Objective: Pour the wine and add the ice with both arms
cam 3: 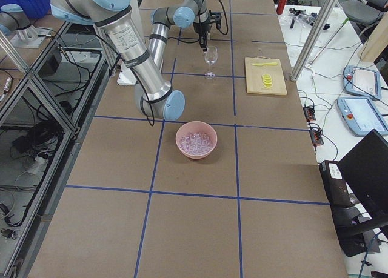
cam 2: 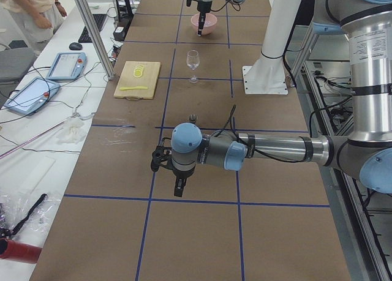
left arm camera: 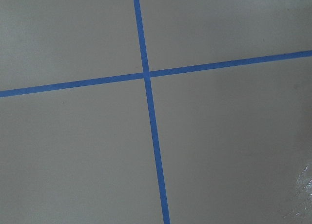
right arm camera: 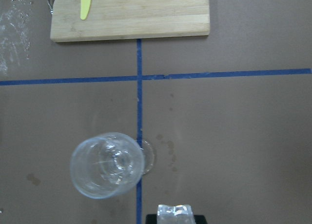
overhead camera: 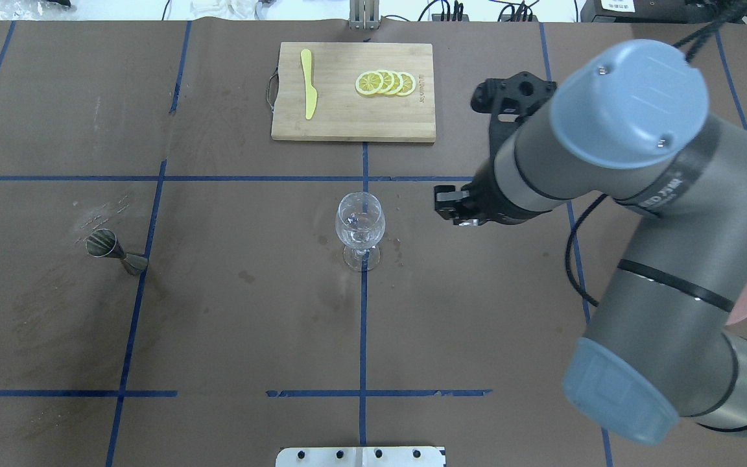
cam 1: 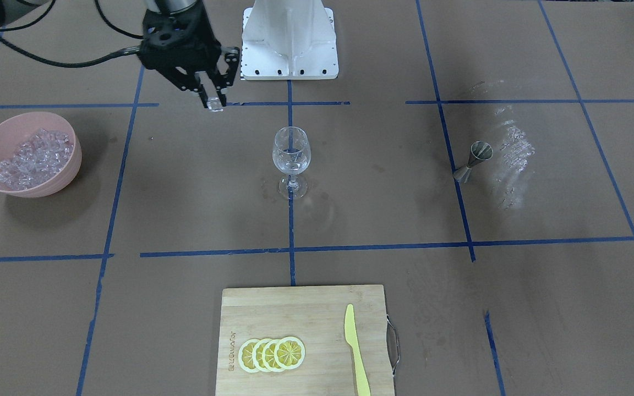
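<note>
Right end effector (cam 1: 214,100) clamped on ice cube (right arm camera: 174,210), short of wine glass (right arm camera: 107,164).
Release early — you'll drop it on the table.

The cutting board (cam 1: 306,313) bears a brand stamp (cam 1: 233,351) (too blurred to read).

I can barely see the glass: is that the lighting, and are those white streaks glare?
Front-facing view: soft, even light; the bowl casts a faint shadow, the clear glass shows only thin highlights. Streaks by the jigger: sheen or residue, cannot tell. Right wrist view: sharp, ice cube cropped at the bottom. Left wrist view: pale shine, bottom-right corner.
</note>
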You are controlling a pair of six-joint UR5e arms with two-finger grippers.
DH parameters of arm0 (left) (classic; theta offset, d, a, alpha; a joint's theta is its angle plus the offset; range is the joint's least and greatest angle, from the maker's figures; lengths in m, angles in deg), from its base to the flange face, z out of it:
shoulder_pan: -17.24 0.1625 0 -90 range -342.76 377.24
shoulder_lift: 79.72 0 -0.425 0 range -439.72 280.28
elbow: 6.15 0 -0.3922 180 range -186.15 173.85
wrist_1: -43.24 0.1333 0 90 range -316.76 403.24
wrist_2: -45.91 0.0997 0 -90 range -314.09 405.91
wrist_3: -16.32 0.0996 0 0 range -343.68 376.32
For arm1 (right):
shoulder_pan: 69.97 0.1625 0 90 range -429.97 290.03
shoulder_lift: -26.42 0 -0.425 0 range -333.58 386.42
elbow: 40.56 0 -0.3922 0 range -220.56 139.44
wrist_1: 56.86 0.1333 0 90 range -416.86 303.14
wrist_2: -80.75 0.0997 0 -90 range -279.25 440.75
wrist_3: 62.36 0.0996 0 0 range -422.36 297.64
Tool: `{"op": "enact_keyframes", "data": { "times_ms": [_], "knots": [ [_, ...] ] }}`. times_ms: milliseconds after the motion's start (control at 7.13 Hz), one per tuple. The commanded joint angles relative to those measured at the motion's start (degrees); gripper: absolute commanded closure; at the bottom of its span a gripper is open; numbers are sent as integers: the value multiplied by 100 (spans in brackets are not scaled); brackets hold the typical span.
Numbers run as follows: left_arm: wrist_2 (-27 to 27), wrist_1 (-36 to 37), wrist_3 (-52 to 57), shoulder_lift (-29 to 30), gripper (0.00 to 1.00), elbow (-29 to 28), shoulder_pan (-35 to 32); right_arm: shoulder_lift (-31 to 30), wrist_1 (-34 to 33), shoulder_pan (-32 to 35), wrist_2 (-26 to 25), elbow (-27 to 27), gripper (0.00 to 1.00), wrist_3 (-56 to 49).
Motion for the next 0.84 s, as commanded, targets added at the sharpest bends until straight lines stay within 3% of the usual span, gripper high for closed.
{"op": "enact_keyframes", "data": {
  "times_ms": [0, 421, 561, 701],
  "knots": [
    [-10, -6, 0, 1, 0, -6, 0, 924, -54, -276, -507, -1093, 100, 212],
    [-27, 2, 0, 1, 0, -6, 0, 962, -54, -444, -640, -1246, 100, 212],
    [-27, 2, 0, 1, 0, -6, 0, 936, -54, -444, -649, -1238, 55, 212],
    [-27, -6, 0, 1, 0, -15, 0, 944, -62, -444, -675, -1229, 1, 212]
  ]
}}
